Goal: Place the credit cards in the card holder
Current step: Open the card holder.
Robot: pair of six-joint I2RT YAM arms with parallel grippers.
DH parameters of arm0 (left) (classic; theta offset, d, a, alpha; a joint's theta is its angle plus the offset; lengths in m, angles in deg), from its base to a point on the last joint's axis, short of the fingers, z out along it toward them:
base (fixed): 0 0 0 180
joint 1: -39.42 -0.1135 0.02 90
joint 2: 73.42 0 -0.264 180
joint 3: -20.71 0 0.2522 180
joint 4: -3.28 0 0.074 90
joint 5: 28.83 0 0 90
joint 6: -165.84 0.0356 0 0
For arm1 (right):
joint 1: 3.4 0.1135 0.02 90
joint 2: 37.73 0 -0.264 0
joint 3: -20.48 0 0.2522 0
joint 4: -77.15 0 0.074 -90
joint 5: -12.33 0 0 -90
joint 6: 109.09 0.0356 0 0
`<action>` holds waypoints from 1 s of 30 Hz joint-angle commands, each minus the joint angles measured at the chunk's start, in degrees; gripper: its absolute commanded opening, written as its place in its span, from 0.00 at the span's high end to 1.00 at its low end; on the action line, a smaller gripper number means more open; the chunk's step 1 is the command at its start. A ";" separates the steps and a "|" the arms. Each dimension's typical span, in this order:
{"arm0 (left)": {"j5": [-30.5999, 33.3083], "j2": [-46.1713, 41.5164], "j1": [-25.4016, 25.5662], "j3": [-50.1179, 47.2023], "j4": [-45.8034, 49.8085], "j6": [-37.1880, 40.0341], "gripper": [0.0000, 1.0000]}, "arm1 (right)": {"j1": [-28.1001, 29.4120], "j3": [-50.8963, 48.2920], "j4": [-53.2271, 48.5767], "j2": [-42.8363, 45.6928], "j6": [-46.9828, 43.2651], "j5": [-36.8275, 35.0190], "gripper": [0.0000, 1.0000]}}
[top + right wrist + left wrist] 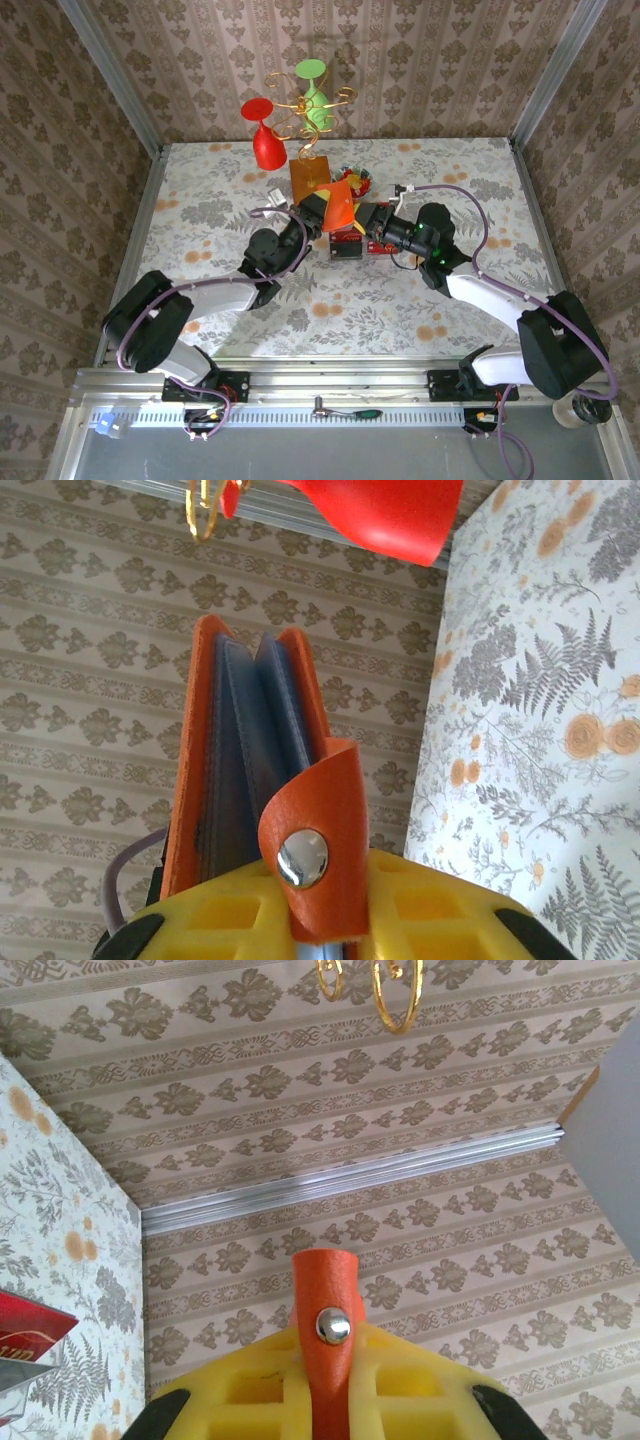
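Mid-table, card holder point(240, 740) gripped btwn left end effector point(330, 1410) & right end effector point(335, 935).

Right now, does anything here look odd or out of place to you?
The orange card holder hangs in the air, pinched on edge between the left claw and the right claw, its snap flap curling loose. The red credit cards lie on the table beneath it.

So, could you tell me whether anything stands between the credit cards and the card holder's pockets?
Nothing covers the credit cards on the table. The card holder is held above them by the left tool and right tool, and its snap strap curls across in front of its pockets.
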 commanded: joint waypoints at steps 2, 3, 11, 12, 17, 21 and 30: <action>-1.08 1.31 1.08 2.36 -3.43 -0.92 0.98 | 0.83 -1.19 5.91 -2.18 2.44 6.25 0.92; -1.12 1.35 1.14 2.31 -3.41 -0.81 0.98 | 0.74 -1.31 6.29 -2.36 2.73 6.39 0.95; -0.49 0.81 0.99 0.02 -2.68 1.08 0.64 | -0.02 -2.29 6.03 -1.63 2.51 6.61 1.00; -0.33 0.28 0.91 -0.53 -2.21 1.73 0.57 | -0.18 -2.50 5.32 -1.31 2.12 6.55 1.00; 0.49 -4.00 0.17 -4.13 5.26 4.16 0.28 | -0.75 -3.73 3.86 -0.87 1.04 6.80 1.00; 0.69 -8.75 -0.59 -6.26 12.78 7.42 0.12 | -0.93 -4.70 3.89 -1.14 0.78 7.02 1.00; 1.48 -23.17 -2.42 4.11 60.21 23.42 0.00 | -0.95 -7.02 0.54 0.02 -1.80 7.12 1.00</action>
